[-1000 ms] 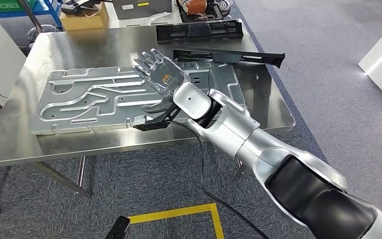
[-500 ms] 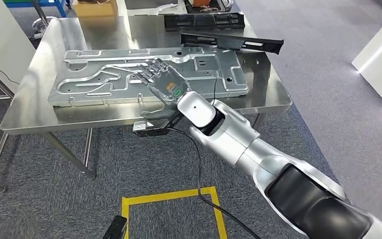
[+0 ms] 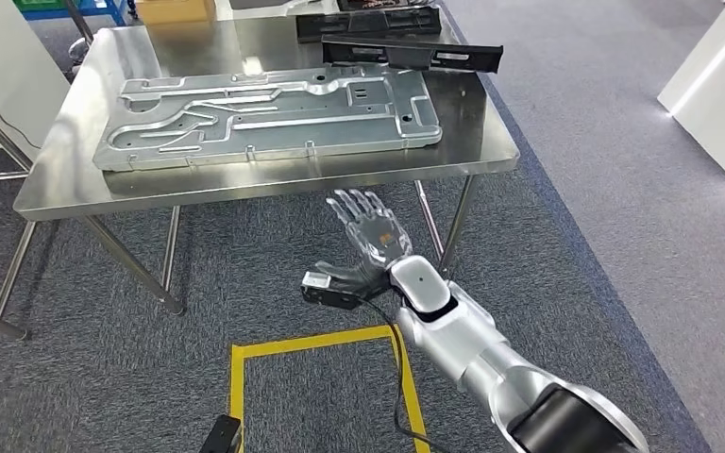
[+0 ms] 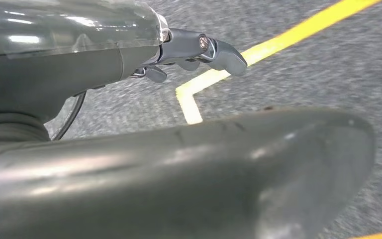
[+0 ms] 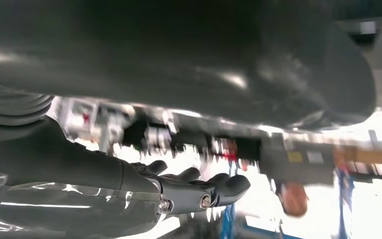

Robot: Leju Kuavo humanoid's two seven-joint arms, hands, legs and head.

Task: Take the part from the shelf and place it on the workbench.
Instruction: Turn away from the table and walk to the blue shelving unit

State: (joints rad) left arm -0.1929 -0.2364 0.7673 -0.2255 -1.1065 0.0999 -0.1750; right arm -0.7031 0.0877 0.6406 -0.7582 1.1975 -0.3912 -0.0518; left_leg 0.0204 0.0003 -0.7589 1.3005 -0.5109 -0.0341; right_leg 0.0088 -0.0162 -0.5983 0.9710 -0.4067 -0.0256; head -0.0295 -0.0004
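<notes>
Now the right hand [image 3: 370, 233] hangs over the grey carpet [image 3: 576, 189] in front of the desk [image 3: 274, 184], its fingers [image 3: 351, 204] spread apart and holding nothing; the big metal plate [image 3: 264, 115] lies flat on the desk, with two black parts [image 3: 406, 52] at the far edge just beyond it. Low over the carpet by a yellow floor line [image 4: 258, 50], the left hand [image 4: 129, 55] shows open, extended fingers [image 4: 219, 50].

The head view is bright and evenly lit, sharp throughout; soft overhead glare streaks the shiny steel-topped workbench [image 3: 274, 184], which throws a faint shadow on the grey carpet [image 3: 576, 189]; the right wrist view is motion-blurred, its background blown out white; the left wrist view is dimmer, with soft focus up close.
</notes>
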